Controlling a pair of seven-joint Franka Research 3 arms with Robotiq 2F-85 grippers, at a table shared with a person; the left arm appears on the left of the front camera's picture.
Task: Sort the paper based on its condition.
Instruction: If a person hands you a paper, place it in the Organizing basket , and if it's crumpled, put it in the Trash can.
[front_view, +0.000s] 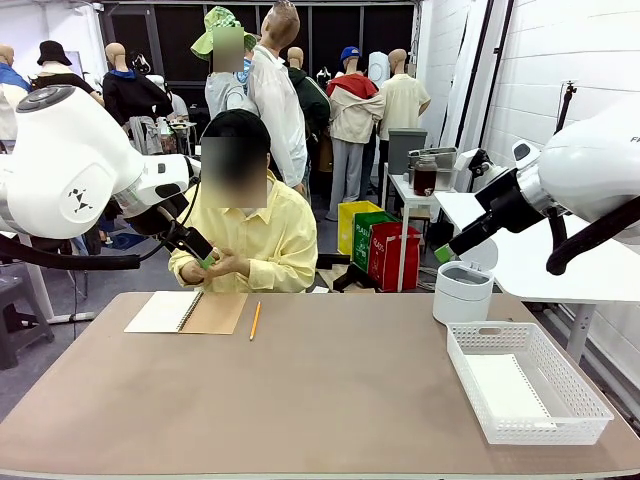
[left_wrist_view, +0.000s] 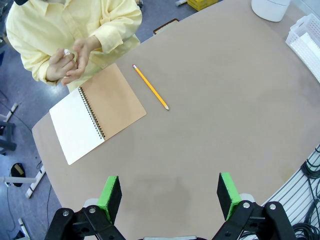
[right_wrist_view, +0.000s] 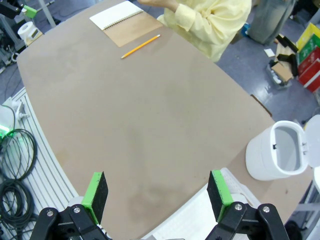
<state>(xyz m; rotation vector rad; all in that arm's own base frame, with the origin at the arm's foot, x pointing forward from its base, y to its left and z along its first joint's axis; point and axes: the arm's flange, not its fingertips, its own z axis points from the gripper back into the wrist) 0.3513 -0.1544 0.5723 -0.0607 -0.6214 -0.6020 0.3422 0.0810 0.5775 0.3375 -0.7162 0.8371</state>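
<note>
Brown table (front_view: 330, 400), paper (front_view: 505, 390) in white basket (front_view: 580, 385), well apart from both wide-open jaws.

Bright, even indoor light, soft faint shadows, sharp focus, wrist views bowed at edges

The table (front_view: 330, 400) has a smooth, matt top of grey-brown colour, like laminate. The notebook (left_wrist_view: 95, 117) shows a matt tan cover of card, a plain white paper page and a dark wire spiral. The pencil (left_wrist_view: 150, 86) is yellow with a slight shine. The basket (front_view: 478, 338) is white plastic with fine lattice walls, and the paper (front_view: 505, 390) in it looks smooth and flat. The bin (front_view: 462, 292) is smooth white plastic. The shells of the left arm (front_view: 60, 165) and the right arm (front_view: 600, 165) are glossy white. On the left gripper (left_wrist_view: 169, 196) and the right gripper (right_wrist_view: 157, 196) the pads (left_wrist_view: 110, 197) are matt green, like rubber. The shirt (front_view: 280, 235) is soft yellow cloth with creases.
</note>
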